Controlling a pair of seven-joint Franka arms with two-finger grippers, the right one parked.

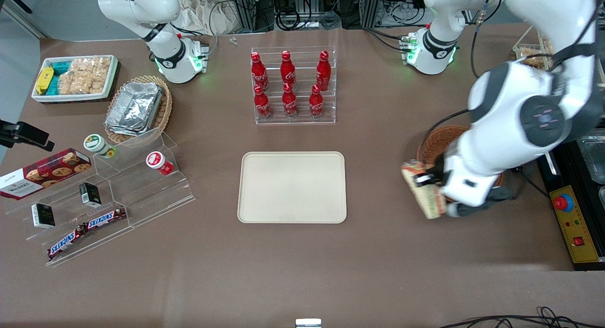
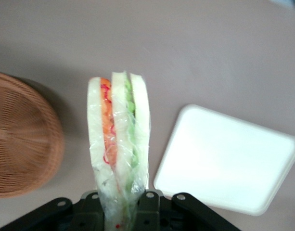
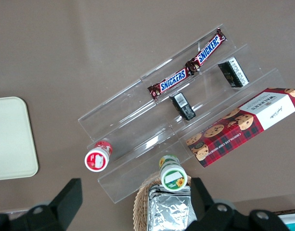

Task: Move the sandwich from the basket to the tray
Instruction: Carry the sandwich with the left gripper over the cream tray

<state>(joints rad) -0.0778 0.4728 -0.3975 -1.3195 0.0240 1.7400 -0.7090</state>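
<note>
My left gripper (image 1: 427,180) is shut on the wrapped sandwich (image 1: 424,191) and holds it in the air beside the dark reddish-brown wicker basket (image 1: 437,143), on the basket's tray side. In the left wrist view the sandwich (image 2: 118,144) stands up from between my fingers (image 2: 149,211), showing pale bread with red, orange and green layers. The basket (image 2: 22,139) and the cream tray (image 2: 224,159) lie on either side of it below. The tray (image 1: 292,187) sits empty at the table's middle.
A clear rack of red cola bottles (image 1: 290,84) stands farther from the front camera than the tray. A clear stepped stand (image 1: 113,195) with snacks, a tan basket of foil containers (image 1: 137,108) and a white bin of packets (image 1: 75,77) lie toward the parked arm's end.
</note>
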